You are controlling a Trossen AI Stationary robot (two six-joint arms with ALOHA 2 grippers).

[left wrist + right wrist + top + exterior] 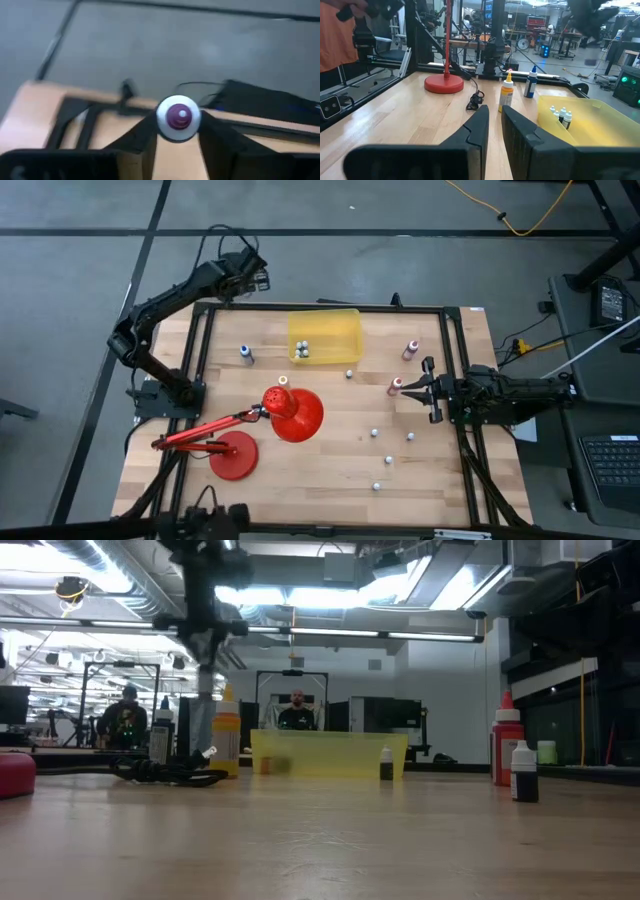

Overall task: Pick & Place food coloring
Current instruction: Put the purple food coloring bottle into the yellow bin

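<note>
Overhead, table-level and two wrist views

1. The red desk lamp (pixel 262 430) takes up the middle and near-left of the counter (pixel 330 480); its arm slants from the round base (pixel 232 456) to the shade (pixel 294 415).
2. The yellow bin (pixel 325 335) stands at the far middle, with small bottles (pixel 302 351) in one corner and the rest of its floor free.
3. Between lamp shade and the right hand (pixel 418 389), scattered small bottles (pixel 388 442) dot the boards, with open wood around each.
4. The left hand (pixel 250 272) hangs beyond the far-left corner, off the counter.
5. The near strip of the counter lies open.
</note>
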